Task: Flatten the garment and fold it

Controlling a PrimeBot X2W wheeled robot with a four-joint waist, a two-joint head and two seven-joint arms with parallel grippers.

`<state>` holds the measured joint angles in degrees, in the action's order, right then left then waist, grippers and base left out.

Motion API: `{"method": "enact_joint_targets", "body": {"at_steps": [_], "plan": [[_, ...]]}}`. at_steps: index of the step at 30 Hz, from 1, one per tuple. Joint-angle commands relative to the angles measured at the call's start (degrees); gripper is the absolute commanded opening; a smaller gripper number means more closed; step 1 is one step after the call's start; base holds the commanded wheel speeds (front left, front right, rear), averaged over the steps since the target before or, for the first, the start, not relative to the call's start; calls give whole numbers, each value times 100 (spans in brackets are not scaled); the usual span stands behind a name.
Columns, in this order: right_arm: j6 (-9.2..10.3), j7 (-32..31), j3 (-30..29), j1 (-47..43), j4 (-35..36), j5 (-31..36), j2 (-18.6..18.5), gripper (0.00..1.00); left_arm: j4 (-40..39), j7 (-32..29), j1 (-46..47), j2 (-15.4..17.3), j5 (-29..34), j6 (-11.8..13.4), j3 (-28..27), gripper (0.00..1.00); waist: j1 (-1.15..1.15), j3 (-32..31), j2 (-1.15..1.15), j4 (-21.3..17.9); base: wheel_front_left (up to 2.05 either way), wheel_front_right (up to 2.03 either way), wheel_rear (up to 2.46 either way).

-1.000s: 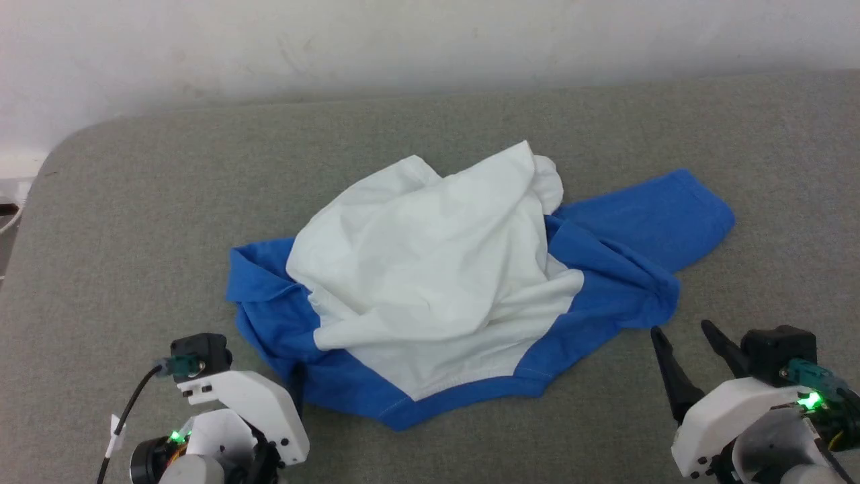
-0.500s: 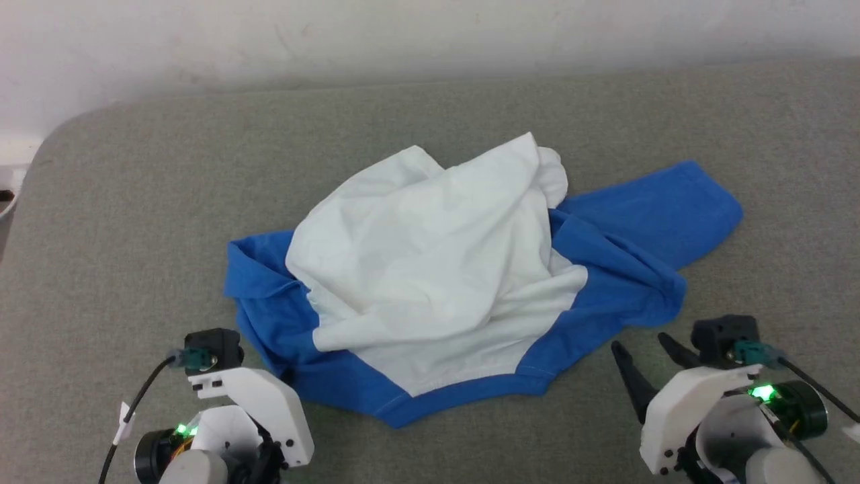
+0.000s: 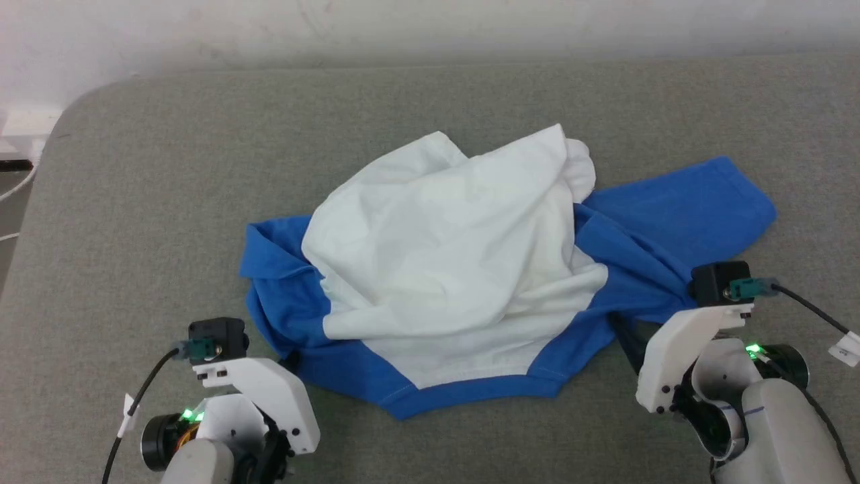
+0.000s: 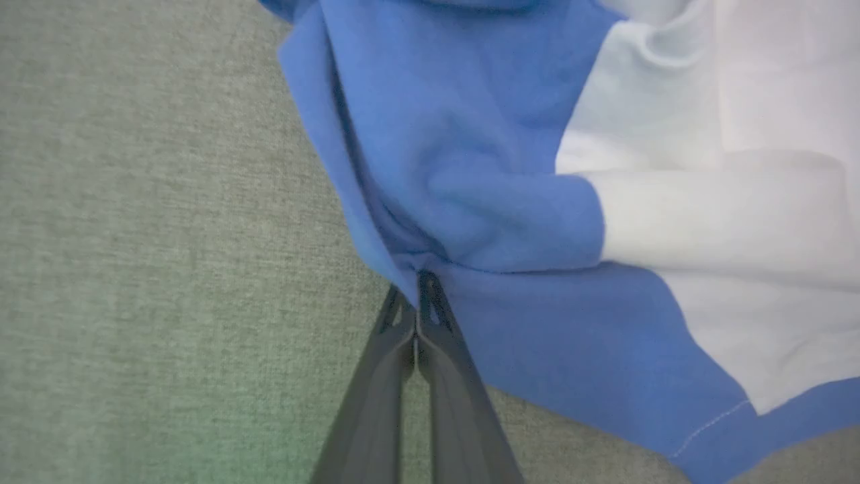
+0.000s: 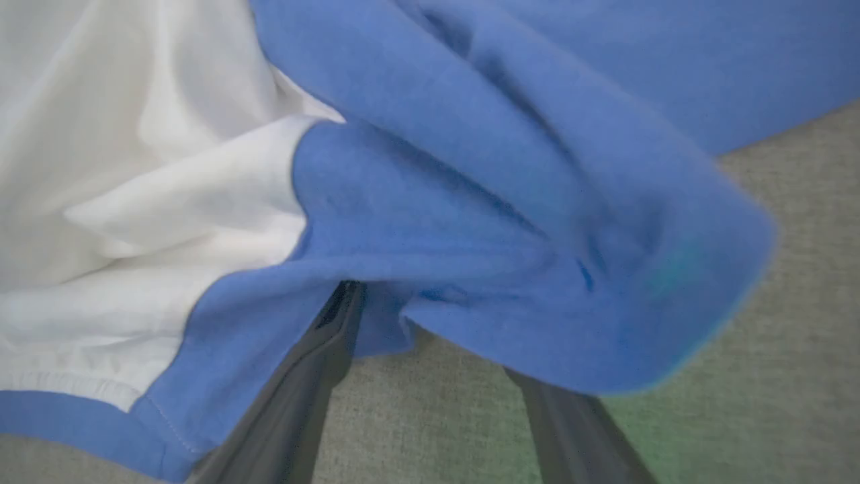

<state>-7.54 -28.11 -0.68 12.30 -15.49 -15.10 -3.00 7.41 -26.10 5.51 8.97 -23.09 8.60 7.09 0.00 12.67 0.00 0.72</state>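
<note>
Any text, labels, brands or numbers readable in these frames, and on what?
No readable text anywhere.
shirt: no print or label visible.
left cable tag: white, too small to read.
right cable tag: white, too small to read.

Plain indoor room, grey fabric-covered surface (image 3: 134, 202), scuffed white wall (image 3: 403, 27)

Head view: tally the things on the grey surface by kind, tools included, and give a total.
Garment: 1
Tools: 2 (left tool, right tool)
Total: 3
</note>
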Motion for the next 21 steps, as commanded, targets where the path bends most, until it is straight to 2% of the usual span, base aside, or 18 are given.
{"method": "enact_joint_targets", "body": {"at_steps": [1,2,6,10,15,18,21], "plan": [[5,-23,18,110,-206,56,12,20,136,10,43,23,-17,-6,-12,0,0,28,0,34,0,0,0],[5,-49,21,128,-248,87,12,0,149,16,46,20,-21,-11,-3,0,0,28,0,41,0,0,0],[5,-177,94,34,-165,133,12,0,154,94,46,8,-74,-45,-7,0,0,-27,0,50,0,0,0],[5,-299,221,-157,283,-109,12,0,-60,224,36,-25,-231,-134,-84,0,0,-134,0,38,0,0,0],[5,-716,201,-399,1754,-157,0,0,-1007,185,95,-144,-1075,-477,-445,0,0,-354,0,-53,0,0,0],[5,-1076,191,-307,2622,-235,-277,0,-1652,-85,303,-49,-1520,-629,-641,0,0,-461,0,-112,0,0,0],[5,-1422,187,21,3235,-489,-649,0,-2188,-418,677,99,-1826,-661,-787,0,0,-534,0,-178,0,0,0]]}}
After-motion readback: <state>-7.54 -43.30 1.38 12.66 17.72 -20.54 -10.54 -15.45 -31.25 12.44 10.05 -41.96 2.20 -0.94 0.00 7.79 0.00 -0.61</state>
